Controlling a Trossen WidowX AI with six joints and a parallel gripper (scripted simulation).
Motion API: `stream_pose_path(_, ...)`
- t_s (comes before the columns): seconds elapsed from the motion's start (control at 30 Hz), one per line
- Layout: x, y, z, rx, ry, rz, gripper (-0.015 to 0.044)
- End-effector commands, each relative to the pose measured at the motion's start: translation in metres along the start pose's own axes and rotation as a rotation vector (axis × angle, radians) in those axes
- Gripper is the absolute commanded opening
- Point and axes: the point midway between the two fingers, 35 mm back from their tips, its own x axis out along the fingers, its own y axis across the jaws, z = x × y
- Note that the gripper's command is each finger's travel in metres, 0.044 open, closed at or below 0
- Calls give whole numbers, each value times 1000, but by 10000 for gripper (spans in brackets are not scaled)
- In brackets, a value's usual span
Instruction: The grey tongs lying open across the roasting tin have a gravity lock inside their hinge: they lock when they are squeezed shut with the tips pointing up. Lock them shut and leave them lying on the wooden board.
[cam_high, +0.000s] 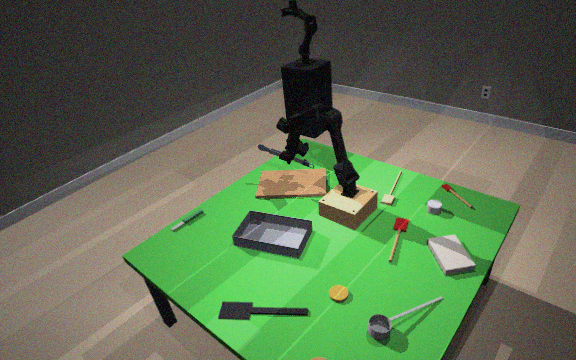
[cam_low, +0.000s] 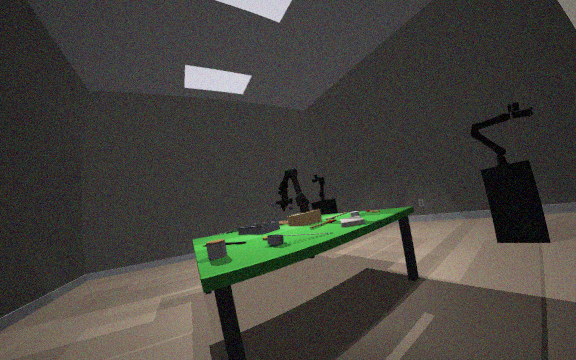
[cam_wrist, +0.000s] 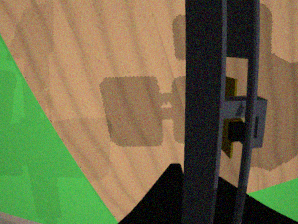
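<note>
The grey tongs (cam_high: 271, 150) (cam_wrist: 202, 110) are in my gripper (cam_high: 294, 156) (cam_wrist: 183, 173), off the table, above and behind the wooden board (cam_high: 316, 188) (cam_wrist: 125, 50). My gripper is shut on them. In the wrist view the two arms run almost parallel, with a small bracket between them at the right. Which end points up, and whether the lock has caught, I cannot tell. The board lies flat, with the shadows of arm and tongs on it. The roasting tin (cam_high: 267, 248) stands empty in front of the board. The exterior view shows the tongs too small to judge.
My arm's base stands on a wooden block (cam_high: 337, 216), right of the board. A green-handled tool (cam_high: 192, 218) lies left of the tin. A black spatula (cam_high: 236, 310), an orange disc (cam_high: 338, 293), a ladle (cam_high: 379, 327) and a red-headed spatula (cam_high: 401, 224) lie farther forward or right.
</note>
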Motion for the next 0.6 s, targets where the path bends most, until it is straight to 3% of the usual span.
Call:
stream_pose_path(0.0, -1, -1, -2, -15, -78, 10, -150)
stream_pose_path(0.3, -7, -5, -1, -47, -240, 28, -150)
stream_pose_path(0.57, -8, -5, -1, -50, -252, 29, -150)
